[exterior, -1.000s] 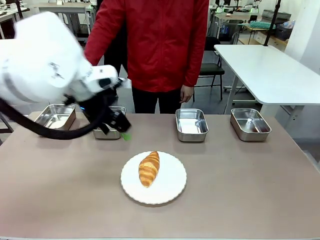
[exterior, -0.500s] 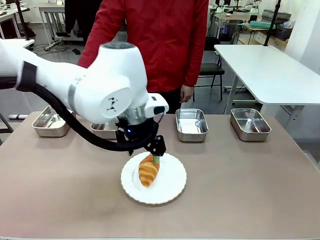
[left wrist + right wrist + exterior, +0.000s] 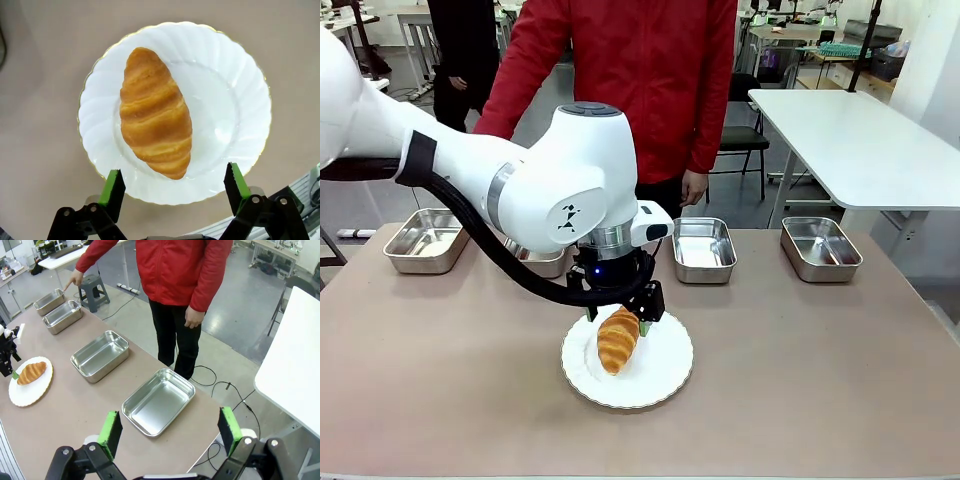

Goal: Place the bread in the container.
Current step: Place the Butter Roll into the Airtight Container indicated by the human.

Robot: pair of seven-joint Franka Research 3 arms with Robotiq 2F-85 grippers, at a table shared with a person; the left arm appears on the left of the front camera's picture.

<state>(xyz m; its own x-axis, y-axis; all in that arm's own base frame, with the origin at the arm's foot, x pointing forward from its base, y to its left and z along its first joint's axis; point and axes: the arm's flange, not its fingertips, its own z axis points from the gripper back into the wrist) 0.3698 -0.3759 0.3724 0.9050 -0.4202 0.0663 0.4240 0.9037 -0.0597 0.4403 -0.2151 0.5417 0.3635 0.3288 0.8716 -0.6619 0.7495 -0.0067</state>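
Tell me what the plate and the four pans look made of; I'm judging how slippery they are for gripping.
Plate: likely glazed ceramic or glossy plastic, white, scalloped, thin gold edge, soft highlights. Pans, e.g. the nearest one: apparently polished stainless steel, mirror-like reflections, rolled rim. Both probably slick.

Robotics lab or workshop hall: bare grey floor (image 3: 240,305) with loose cables (image 3: 220,387), rows of white worktables (image 3: 855,140) and cluttered benches (image 3: 820,45) behind, an office chair (image 3: 740,135), a stool (image 3: 95,295), and a white robot arm (image 3: 520,180) at a brown table (image 3: 820,370).
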